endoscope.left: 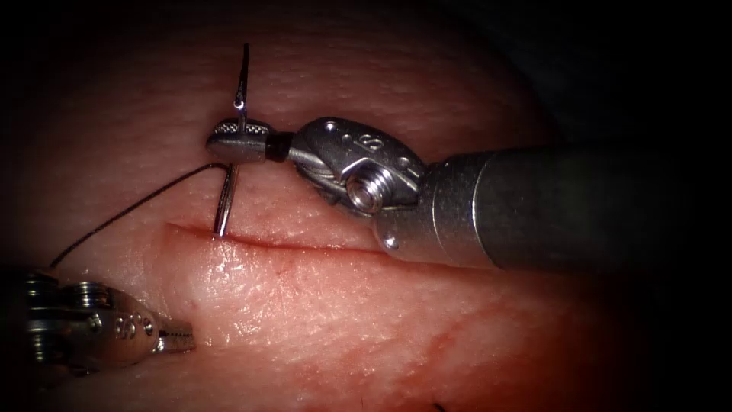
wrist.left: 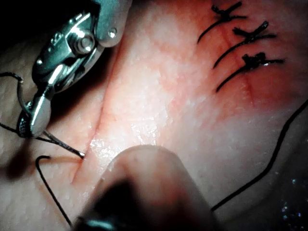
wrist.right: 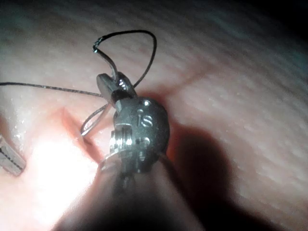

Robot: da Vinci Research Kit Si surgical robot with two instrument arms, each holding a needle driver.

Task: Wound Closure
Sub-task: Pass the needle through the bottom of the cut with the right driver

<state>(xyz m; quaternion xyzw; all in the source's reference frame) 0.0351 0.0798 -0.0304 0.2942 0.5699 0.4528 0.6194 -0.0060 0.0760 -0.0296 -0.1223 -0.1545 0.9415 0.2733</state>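
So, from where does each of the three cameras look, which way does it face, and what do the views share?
Endoscope view: above and in front of the cut; right tool holds the needle near its rear end, tip at the cut; left tool holds nothing.
Left wrist view: near the left wrist, facing the tissue; own shaft, the right tool, three finished stitches.
Right wrist view: along the right shaft at its own fingers on the needle.
All share needle, thread, cut.
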